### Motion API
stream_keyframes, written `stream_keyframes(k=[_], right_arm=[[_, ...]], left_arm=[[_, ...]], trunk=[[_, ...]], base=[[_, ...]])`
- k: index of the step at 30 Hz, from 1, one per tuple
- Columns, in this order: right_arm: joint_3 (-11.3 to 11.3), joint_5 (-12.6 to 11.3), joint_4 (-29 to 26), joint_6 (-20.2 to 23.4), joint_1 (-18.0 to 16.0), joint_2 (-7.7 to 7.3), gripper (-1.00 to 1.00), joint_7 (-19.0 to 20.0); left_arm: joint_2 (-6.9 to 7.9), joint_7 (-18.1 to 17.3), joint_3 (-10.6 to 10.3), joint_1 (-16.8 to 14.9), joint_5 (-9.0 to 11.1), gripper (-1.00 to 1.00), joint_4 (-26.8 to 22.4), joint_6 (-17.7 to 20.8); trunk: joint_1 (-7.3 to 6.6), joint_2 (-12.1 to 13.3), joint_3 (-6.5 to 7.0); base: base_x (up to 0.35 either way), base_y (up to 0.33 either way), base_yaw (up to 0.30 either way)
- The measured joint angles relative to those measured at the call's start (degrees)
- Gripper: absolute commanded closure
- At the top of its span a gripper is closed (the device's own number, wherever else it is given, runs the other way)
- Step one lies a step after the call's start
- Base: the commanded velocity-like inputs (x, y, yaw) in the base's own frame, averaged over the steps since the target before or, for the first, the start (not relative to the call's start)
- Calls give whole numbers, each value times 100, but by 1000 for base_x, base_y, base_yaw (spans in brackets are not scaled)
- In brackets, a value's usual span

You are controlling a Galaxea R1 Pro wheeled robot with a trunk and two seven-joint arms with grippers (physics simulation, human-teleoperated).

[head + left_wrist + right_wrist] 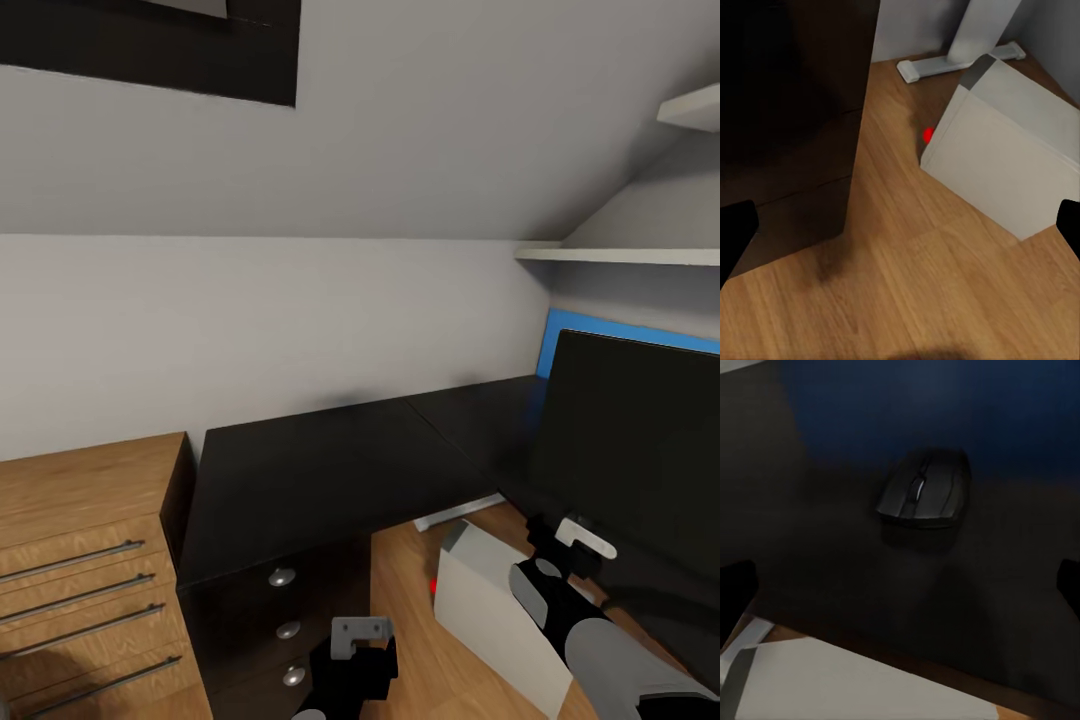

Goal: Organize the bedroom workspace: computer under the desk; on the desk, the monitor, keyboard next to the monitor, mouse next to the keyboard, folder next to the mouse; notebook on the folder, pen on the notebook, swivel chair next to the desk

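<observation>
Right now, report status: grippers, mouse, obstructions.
Left gripper and right gripper open, empty. Mouse on the desk ahead of the right gripper, untouched. Monitor stands close beside the right arm.

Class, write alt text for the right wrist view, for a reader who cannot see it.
A small dark mouse sits on the glossy black desk, ahead of the right tool's open fingertips. Below the desk edge, the pale grey computer shows on the floor.

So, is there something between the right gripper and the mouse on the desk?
Nothing visible. In the right wrist view the mouse lies alone on the desk, with bare black top between it and the gripper's fingertips, which stand wide apart.
</observation>
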Motion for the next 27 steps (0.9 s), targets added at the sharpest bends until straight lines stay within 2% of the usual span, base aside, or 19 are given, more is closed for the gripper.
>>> stream_keyframes(k=[16, 27], right_arm=[[-5, 26, -4, -20, -1, -4, -100, -3], [-18, 14, -15, -20, -1, -4, -100, -4]], left_arm=[[-3, -7, 0, 0, 0, -100, 22, -2], [4, -12, -6, 0, 3, -100, 26, -4]], trunk=[[351, -642, -287], [352, -643, -288]], base=[[0, 0, 0], [0, 0, 0]])
